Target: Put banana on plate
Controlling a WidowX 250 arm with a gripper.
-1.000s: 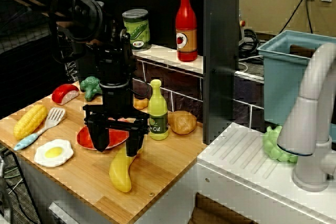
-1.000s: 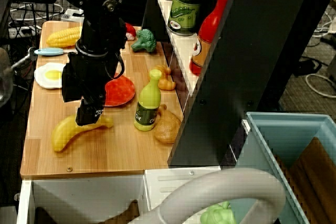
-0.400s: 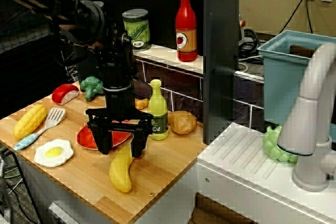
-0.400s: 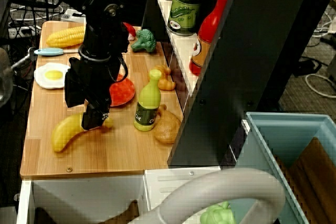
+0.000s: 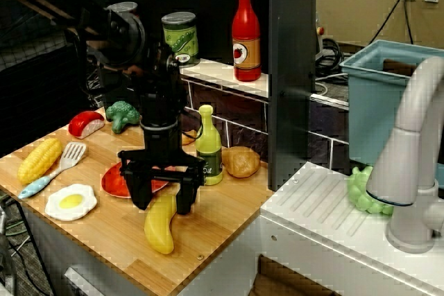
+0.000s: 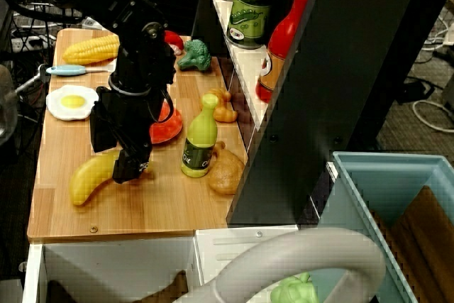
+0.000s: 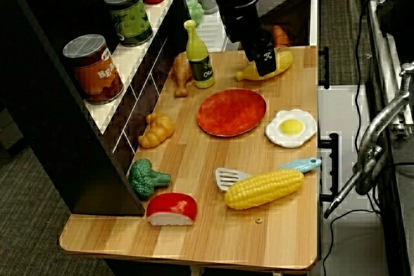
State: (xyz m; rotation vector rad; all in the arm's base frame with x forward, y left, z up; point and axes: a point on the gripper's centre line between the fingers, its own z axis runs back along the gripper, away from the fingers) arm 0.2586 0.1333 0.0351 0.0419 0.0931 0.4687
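Note:
The yellow banana (image 5: 160, 229) lies on the wooden board near its front edge, just in front of the red-orange plate (image 5: 115, 182). It also shows in the overhead view (image 6: 86, 181) and in the side view (image 7: 277, 63). My gripper (image 5: 164, 199) is open and points straight down, low over the banana's end nearest the plate. One finger stands on each side of that end. The gripper (image 6: 122, 155) hides part of the plate (image 6: 169, 126). In the side view the plate (image 7: 231, 112) lies bare with nothing on it.
A yellow-green oil bottle (image 5: 209, 146) stands right of the gripper, a brown toy (image 5: 241, 161) beyond it. A fried egg (image 5: 71, 201), spatula (image 5: 53, 170), corn cob (image 5: 39, 159) and broccoli (image 5: 121, 114) lie left. A shelf with cans and a red bottle (image 5: 246, 33) is behind.
The gripper has moved a little forward and down, off the plate's edge, and its open fingers now straddle the banana's end. The banana has not moved.

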